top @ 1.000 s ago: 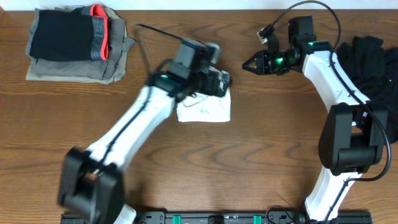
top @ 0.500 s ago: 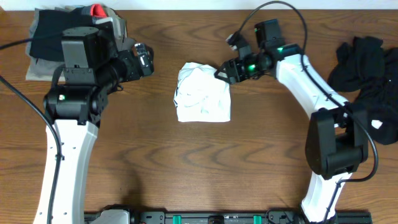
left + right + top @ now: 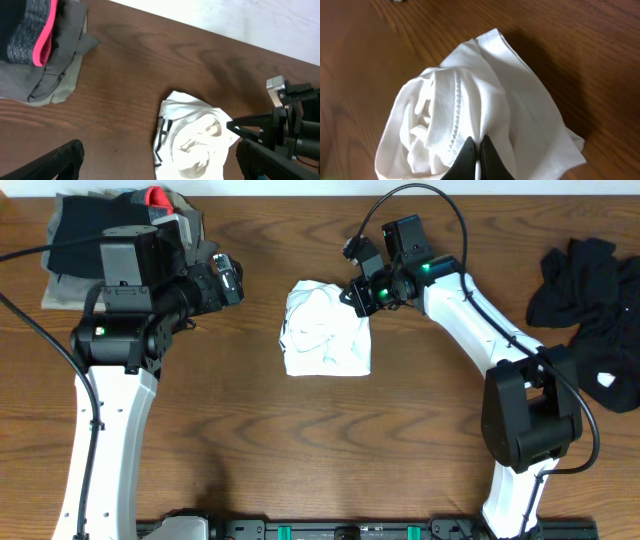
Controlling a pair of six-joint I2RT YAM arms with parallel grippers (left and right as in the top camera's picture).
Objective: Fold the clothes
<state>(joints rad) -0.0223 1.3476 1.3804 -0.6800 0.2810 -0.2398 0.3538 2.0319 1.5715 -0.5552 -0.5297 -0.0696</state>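
Judging by its slack creases, we expect the crumpled white cotton T-shirt (image 3: 325, 340) to be light, soft and floppy, sagging wherever it is unsupported. A hem edge or corner looks the best hold, since the bunched middle would drag several layers. It lies in a loose bundle, collar and small dark print showing, mid-way across the brown wooden desk (image 3: 300, 450). Our right claw (image 3: 476, 145) is pressed together at one corner of it; whether a fold is caught we cannot tell. Our left claw (image 3: 228, 280) hangs spread wide, well apart.
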